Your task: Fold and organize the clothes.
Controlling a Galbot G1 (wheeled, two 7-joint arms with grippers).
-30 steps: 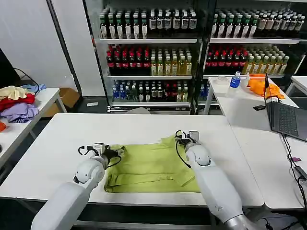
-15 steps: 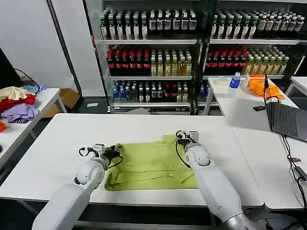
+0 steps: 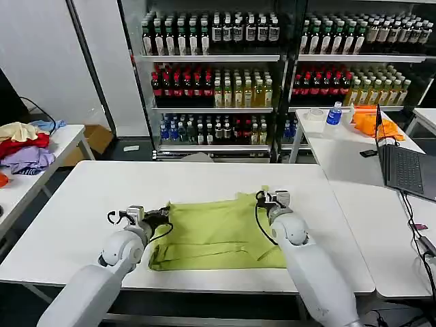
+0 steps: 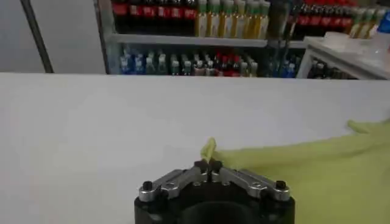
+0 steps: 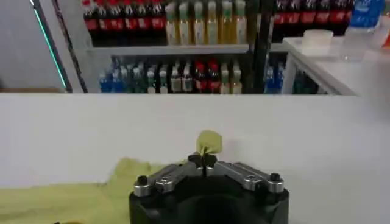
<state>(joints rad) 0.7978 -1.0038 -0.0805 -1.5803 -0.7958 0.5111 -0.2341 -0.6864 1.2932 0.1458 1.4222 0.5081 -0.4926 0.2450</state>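
Lime yellow-green and thin, the T-shirt (image 3: pixel 216 230) lies partly folded on the white desk (image 3: pixel 82 197), stretched between the two grippers with its near edge doubled into a soft roll on the robot's side. The left gripper (image 3: pixel 158 216) is clamped on the shirt's far left corner; in the left wrist view its jaws meet with a small tuft of fabric (image 4: pixel 209 149) pinched up between them and the rest of the cloth trailing away to one side. The right gripper (image 3: pixel 268 198) is likewise closed on the far right corner, a little flap of cloth (image 5: pixel 209 142) poking out just past its fingertips.

The fabric looks light and limp, likely to sag, wrinkle and slide easily over the smooth desk, so it should follow a pull without resistance but will not hold a crease by itself. Corners and hems seem the best places to take hold, as both grippers do now; a pinch mid-panel would probably only bunch it.
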